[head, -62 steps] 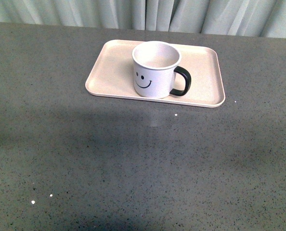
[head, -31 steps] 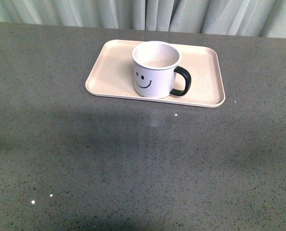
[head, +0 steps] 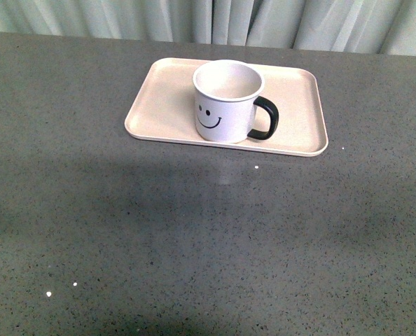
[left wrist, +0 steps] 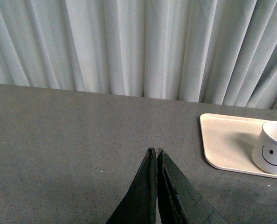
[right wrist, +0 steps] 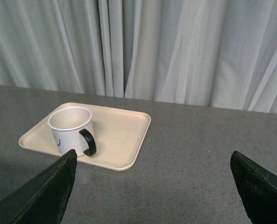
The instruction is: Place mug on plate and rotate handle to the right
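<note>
The white mug (head: pixel 225 101) with a black smiley face stands upright on the pale pink plate (head: pixel 159 105), near its front edge. Its black handle (head: pixel 266 117) points to the right. Neither arm shows in the front view. In the left wrist view my left gripper (left wrist: pixel 155 151) is shut with nothing in it, well away from the plate (left wrist: pixel 225 140) and the mug (left wrist: pixel 273 151). In the right wrist view my right gripper (right wrist: pixel 153 161) is open and empty, pulled back from the mug (right wrist: pixel 72 129) and the plate (right wrist: pixel 122 135), with the handle (right wrist: pixel 88 142) facing it.
The grey speckled table (head: pixel 208 238) stretches wide in front of the plate. A pale pleated curtain (head: pixel 215 17) hangs along the table's far edge.
</note>
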Robot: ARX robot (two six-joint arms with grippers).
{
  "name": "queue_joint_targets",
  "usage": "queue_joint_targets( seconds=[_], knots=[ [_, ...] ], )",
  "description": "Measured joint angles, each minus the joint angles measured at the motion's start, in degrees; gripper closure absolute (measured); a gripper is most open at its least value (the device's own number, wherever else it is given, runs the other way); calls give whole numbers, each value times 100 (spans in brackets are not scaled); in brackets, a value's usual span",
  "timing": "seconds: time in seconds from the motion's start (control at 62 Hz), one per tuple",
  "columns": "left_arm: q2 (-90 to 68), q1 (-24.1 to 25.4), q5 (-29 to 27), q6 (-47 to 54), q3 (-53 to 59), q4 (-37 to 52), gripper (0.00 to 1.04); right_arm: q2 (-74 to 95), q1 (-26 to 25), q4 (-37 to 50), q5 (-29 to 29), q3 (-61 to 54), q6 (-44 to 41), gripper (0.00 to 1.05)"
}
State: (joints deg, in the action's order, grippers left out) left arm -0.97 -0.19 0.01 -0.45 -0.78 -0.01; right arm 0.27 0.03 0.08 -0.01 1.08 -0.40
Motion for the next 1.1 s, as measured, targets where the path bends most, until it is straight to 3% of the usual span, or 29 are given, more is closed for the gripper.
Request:
queue_joint_targets(
  seconds=[0.081,0.161,0.194,0.29,0.355,0.516,0.742,1.097],
  knots=[
    [2,0,0,0,0,0,91,2,0,-2,-9,2,-2,9],
    [2,0,-7,0,0,0,74,1355,-614,-1482,-1858,793,-411,9],
    [2,0,4,2,0,0,66,2498,-776,-1434,-2426,1274,-533,9],
    [2,0,0,2,0,0,50,4240,-796,-625,-2433,2212,-553,9],
    [2,0,-2,2,0,0,37,5434,-695,-72,-2118,2938,-562,9],
    [2,0,0,2,0,0,9,7667,-170,120,-1801,4312,-380,9],
    [4,0,0,15,0,0,9,10069,625,-87,-1132,6166,236,9],
    [4,0,0,15,0,0,9,11333,925,-507,-748,7195,634,9]
  ],
)
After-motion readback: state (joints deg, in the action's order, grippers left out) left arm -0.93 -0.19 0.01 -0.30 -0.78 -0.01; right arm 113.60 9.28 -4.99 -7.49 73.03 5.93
